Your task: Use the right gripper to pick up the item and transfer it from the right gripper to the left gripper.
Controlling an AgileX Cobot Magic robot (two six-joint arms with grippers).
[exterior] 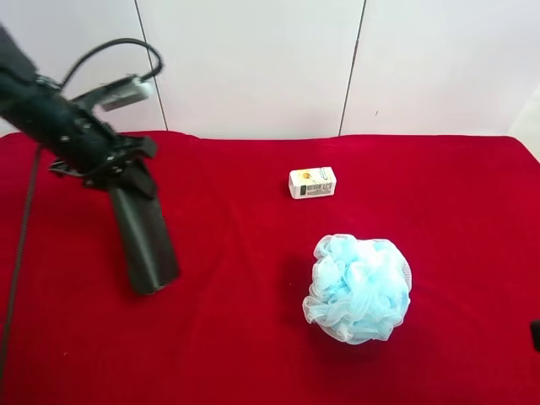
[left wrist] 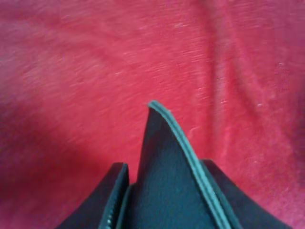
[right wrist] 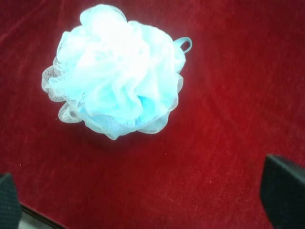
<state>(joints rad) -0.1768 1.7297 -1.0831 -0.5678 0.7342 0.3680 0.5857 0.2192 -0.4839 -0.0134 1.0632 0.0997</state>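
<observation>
The item (exterior: 145, 240), a long flat blackish-green case, hangs tilted above the red cloth in the exterior high view. My left gripper (exterior: 116, 173), on the black arm with the grey-white box, is shut on its upper end. In the left wrist view the item (left wrist: 164, 191) runs out between the dark fingers (left wrist: 112, 200) over the cloth. My right gripper (right wrist: 145, 195) stands open with nothing in it, its black fingertips (right wrist: 283, 191) wide apart. It hovers near the pale blue puff (right wrist: 114, 71). Only a dark sliver of that gripper (exterior: 535, 334) shows at the exterior high view's right edge.
The pale blue mesh bath puff (exterior: 359, 287) lies on the red cloth (exterior: 253, 337) right of centre. A small white printed box (exterior: 312, 182) sits behind it. A white panelled wall (exterior: 337, 59) closes the far side. The cloth's edge (right wrist: 38, 217) shows in the right wrist view.
</observation>
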